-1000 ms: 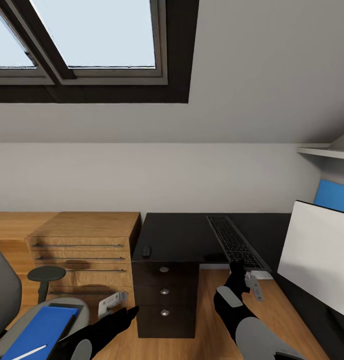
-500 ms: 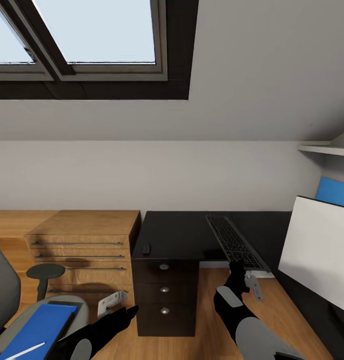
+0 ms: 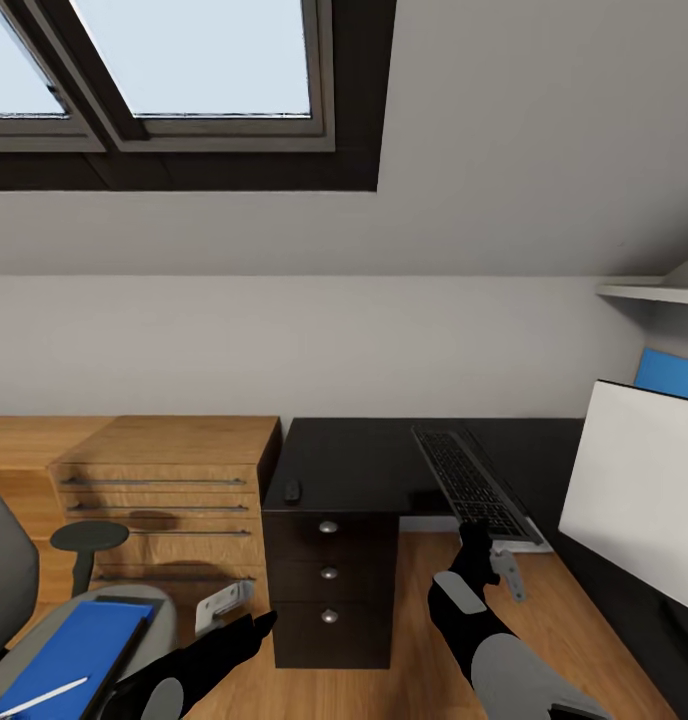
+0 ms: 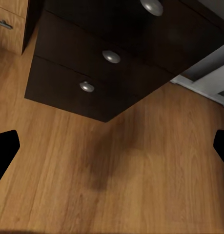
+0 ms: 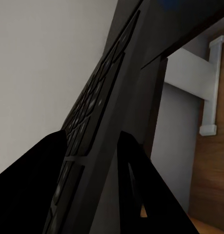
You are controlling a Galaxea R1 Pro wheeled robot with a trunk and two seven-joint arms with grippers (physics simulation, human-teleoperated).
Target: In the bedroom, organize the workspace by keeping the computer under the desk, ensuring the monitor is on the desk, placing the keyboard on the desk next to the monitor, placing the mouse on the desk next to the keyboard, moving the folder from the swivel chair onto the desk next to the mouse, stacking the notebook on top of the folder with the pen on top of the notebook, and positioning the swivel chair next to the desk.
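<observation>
Gripping the near end of the slim grey-framed keyboard, the right pincer pinches it between both fingers; the keyboard runs from back to front across the glossy black surface, near end overhanging. It looks light and stiff, so an end hold may lever it. The white-backed monitor stands close by, leaving little room there; bare surface lies toward the far edge. The left pincer hangs spread above the floor. The bright-blue folder rests on the grey swivel chair.
</observation>
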